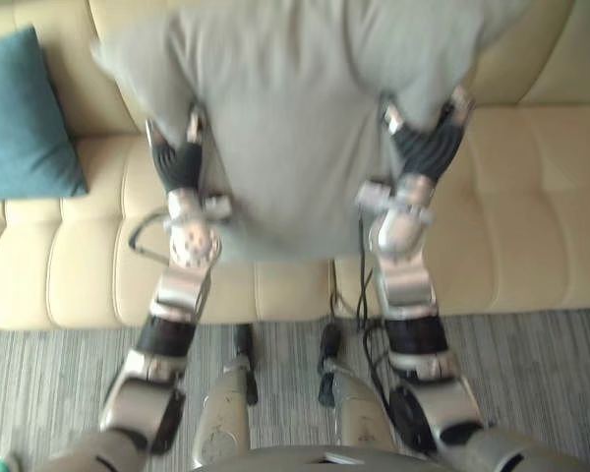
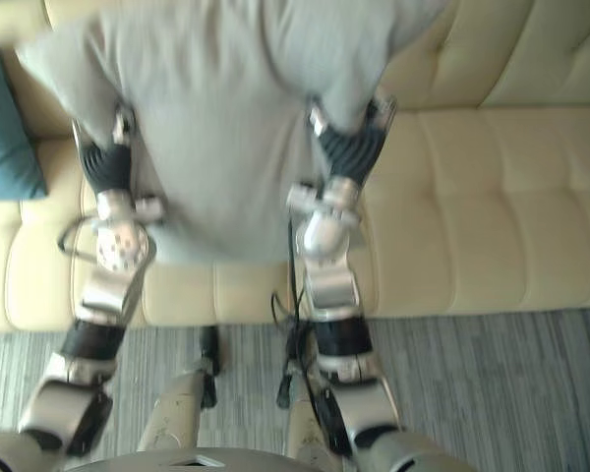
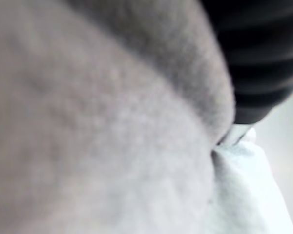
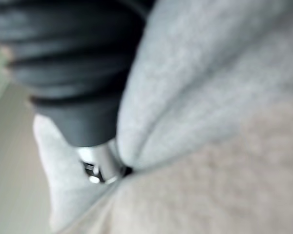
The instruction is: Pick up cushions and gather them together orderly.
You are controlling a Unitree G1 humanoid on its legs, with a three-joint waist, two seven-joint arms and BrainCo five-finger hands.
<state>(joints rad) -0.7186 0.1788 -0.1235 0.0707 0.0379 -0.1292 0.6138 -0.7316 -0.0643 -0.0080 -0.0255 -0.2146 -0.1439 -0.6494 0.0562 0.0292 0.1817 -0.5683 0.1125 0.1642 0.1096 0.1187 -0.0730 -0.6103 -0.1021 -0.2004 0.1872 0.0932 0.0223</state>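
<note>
A large grey cushion (image 1: 305, 118) is held up in front of the cream sofa (image 1: 531, 206), between my two hands. My left hand (image 1: 180, 165) presses into its left edge and my right hand (image 1: 428, 147) into its right edge. In both wrist views the grey cushion (image 3: 97, 126) (image 4: 219, 122) bulges closely round each hand's dark cover. A teal cushion (image 1: 25, 118) leans against the sofa's backrest at the far left, apart from the grey one.
The sofa's tufted seat (image 2: 492, 216) stretches bare to the right of my right arm. A grey striped carpet (image 1: 551, 383) lies in front of the sofa.
</note>
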